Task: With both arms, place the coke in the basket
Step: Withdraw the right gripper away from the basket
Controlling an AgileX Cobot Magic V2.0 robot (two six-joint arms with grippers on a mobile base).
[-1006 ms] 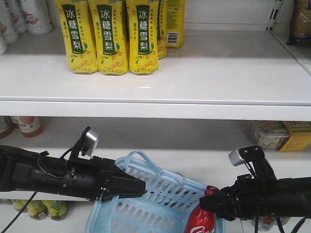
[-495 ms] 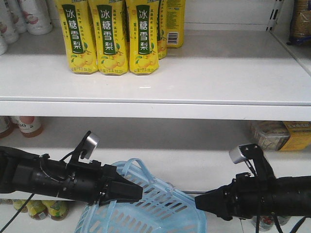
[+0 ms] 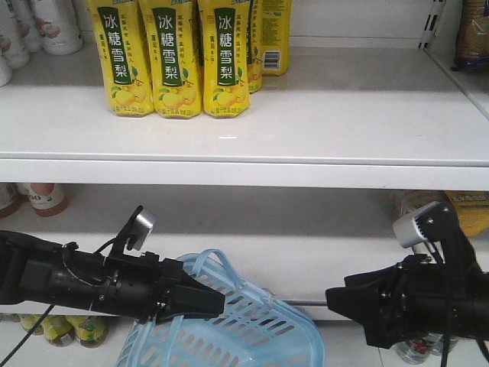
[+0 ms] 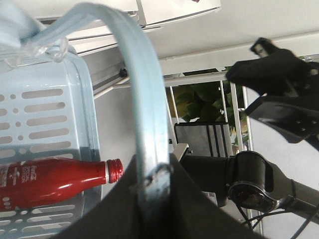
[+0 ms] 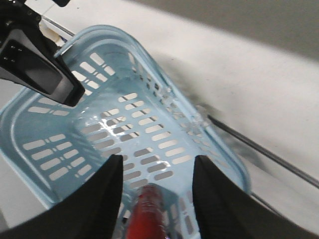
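The coke (image 4: 47, 181) lies on its side on the slotted floor of the basket (image 4: 55, 104), cap pointing toward three o'clock in the left wrist view; from the right wrist camera it shows as a red blur at six o'clock, between the two black fingers. It looks a light thing, smooth and round (likely to roll on that ribbed floor if the basket tips), and the firm place to take it would be the waist of the red wrap rather than the narrow neck.

The basket is thin, springy plastic, and it hangs by one loop handle (image 4: 144, 114). The left gripper (image 3: 208, 300) is clamped on that handle, the strap running straight up out of its grip toward twelve o'clock. The right gripper (image 5: 154, 174) stands spread apart, holding nothing, above the basket's near end.

On the front camera the right arm sits at four o'clock, apart from the basket rim. Yellow drink cartons (image 3: 174, 57) line the shelf (image 3: 344, 122) at eleven o'clock.
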